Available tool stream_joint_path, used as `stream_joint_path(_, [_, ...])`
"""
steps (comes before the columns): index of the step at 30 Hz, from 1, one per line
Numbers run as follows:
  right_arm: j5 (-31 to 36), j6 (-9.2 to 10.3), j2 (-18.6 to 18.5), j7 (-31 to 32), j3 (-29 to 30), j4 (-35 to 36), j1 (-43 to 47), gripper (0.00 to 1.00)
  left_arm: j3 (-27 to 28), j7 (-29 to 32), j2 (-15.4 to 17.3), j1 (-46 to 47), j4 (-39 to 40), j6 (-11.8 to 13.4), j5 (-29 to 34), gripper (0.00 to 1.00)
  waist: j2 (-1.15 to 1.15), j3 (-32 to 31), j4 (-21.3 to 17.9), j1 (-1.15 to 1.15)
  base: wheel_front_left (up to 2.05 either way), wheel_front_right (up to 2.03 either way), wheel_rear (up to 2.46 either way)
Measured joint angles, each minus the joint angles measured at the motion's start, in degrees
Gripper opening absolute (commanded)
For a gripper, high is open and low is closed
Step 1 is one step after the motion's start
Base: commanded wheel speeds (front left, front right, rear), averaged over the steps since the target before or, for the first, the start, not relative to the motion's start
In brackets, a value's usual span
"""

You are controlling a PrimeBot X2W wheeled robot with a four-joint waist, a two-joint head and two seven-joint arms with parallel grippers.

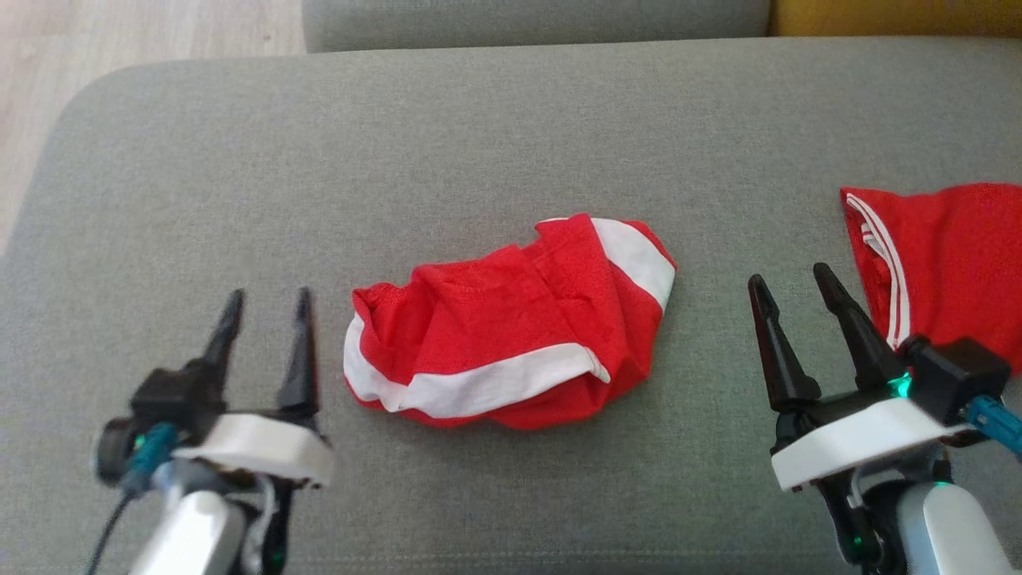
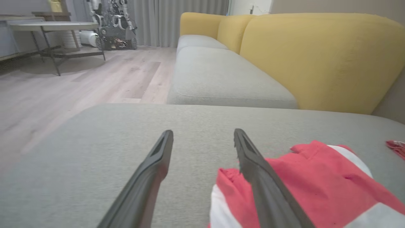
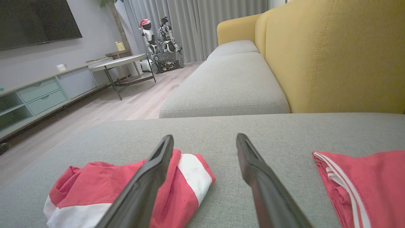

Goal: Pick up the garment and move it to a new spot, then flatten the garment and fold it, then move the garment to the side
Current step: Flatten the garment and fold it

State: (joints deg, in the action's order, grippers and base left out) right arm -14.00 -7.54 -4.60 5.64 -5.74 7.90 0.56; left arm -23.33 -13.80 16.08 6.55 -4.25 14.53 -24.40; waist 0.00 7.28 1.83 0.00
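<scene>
The garment is a red piece with broad white bands, lying bunched in the middle of the grey cushion; it also shows as the garment at the lower right of the left wrist view and as the garment at the lower left of the right wrist view. My left gripper hovers just left of it, open, nothing between its fingers. To the garment's right, my right gripper is open and empty, with bare cushion between its fingers.
A second red garment with thin white stripes lies at the cushion's right edge, close behind my right gripper. A yellow backrest rises beyond the cushion. Wooden floor lies past the left edge, with a table and parked robots farther off.
</scene>
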Motion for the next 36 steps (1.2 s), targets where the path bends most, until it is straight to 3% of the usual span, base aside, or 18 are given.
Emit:
stream_joint_path(7, [0.00, 0.00, -0.49, 0.49, -0.29, -0.04, 0.34, 1.00, 2.37, 0.19, 3.65, -4.81, 2.91, 0.89, -1.26, 1.00, 0.00, -1.18, 0.57, 0.00, 0.00, 0.00, 0.00])
stream_joint_path(28, [0.18, 0.00, -0.94, 1.27, -0.76, -0.09, 2.40, 1.00, 1.65, 1.68, 4.38, -6.55, 5.16, 1.04, -1.99, 1.00, 0.00, -1.71, 0.66, 0.00, 0.00, 0.00, 0.00])
stream_joint_path(31, [0.45, 0.00, -1.90, 2.01, -3.32, -0.62, 2.10, 1.00, 1.43, 1.69, 4.36, -6.36, 5.20, 1.04, -1.98, 1.00, 0.00, -1.35, 1.14, 0.00, 0.00, 0.00, 0.00])
stream_joint_path(36, [0.43, 0.00, -4.49, 4.13, -12.72, -4.31, -0.19, 1.00, 1.05, 1.68, 4.32, -5.72, 5.20, 1.02, -1.97, 1.00, 0.00, -0.53, 2.21, 0.00, 0.00, 0.00, 0.00])
